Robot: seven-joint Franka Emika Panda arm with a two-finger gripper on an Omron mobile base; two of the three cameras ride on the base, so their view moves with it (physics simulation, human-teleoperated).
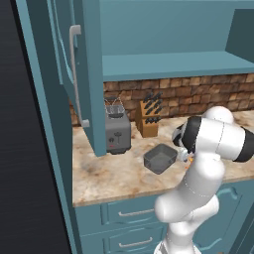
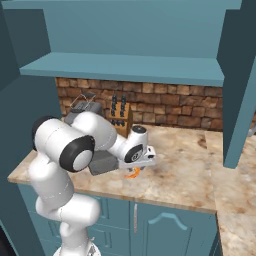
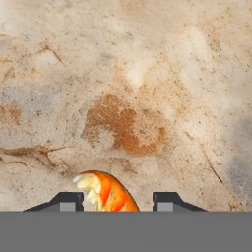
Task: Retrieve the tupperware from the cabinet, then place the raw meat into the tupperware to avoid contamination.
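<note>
Tupperware [image 1: 160, 158] sits on the counter [image 1: 109, 178] in the left base view, out of the open cabinet [image 1: 82, 74], right of the toaster [image 1: 117, 133]. From the right base, your gripper [image 2: 135, 170] is down over the meat [image 2: 132, 173], just beside the tub. In the hand view the meat lies between partly parted fingers [image 3: 66, 201], nearer one; whether they grip it you cannot tell. Center it before squeezing.

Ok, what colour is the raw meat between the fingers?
Orange with a pale, whitish end; the raw meat shows best in the hand view.
</note>
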